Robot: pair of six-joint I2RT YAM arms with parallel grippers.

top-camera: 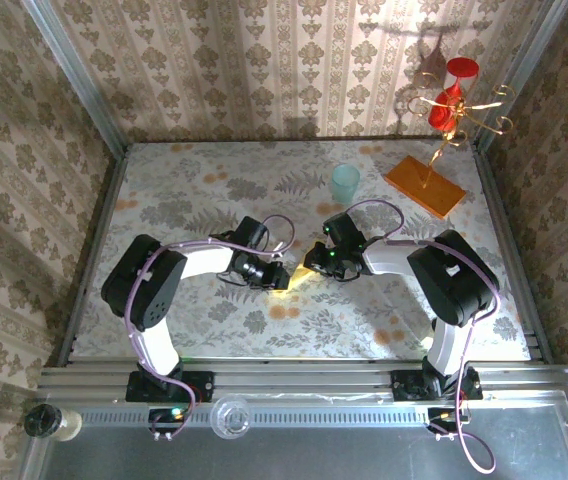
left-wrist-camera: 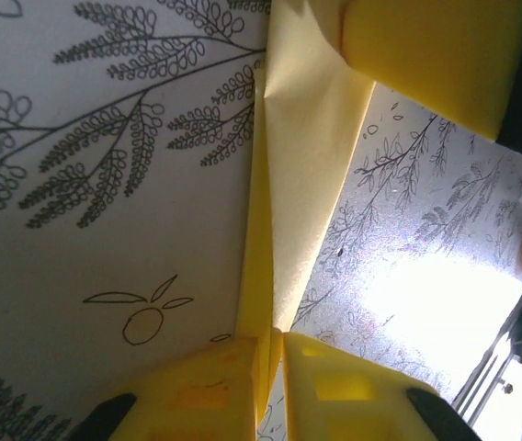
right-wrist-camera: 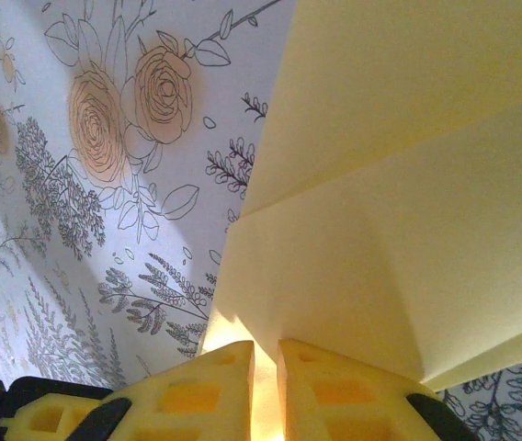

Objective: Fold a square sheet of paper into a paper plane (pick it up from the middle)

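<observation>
The yellow sheet of paper (top-camera: 295, 277) hangs between my two grippers over the middle of the table, folded into layers. Both grippers cover most of it from above, so I cannot tell whether it has the paper plane's dart shape. In the left wrist view the paper (left-wrist-camera: 302, 175) is a narrow creased strip running up from my left gripper (left-wrist-camera: 275, 336), whose yellow fingers are shut on its folded edge. In the right wrist view, wide overlapping layers of paper (right-wrist-camera: 399, 202) fan out from my right gripper (right-wrist-camera: 266, 347), shut on their lower edge. From above, the left gripper (top-camera: 276, 277) and right gripper (top-camera: 316, 265) nearly touch.
A pale teal cup (top-camera: 345, 183) stands behind the grippers. An orange slab (top-camera: 422, 187) with a gold stand holding red glasses (top-camera: 453, 95) sits at the back right. Patterned walls enclose the floral table (top-camera: 194, 190) on three sides.
</observation>
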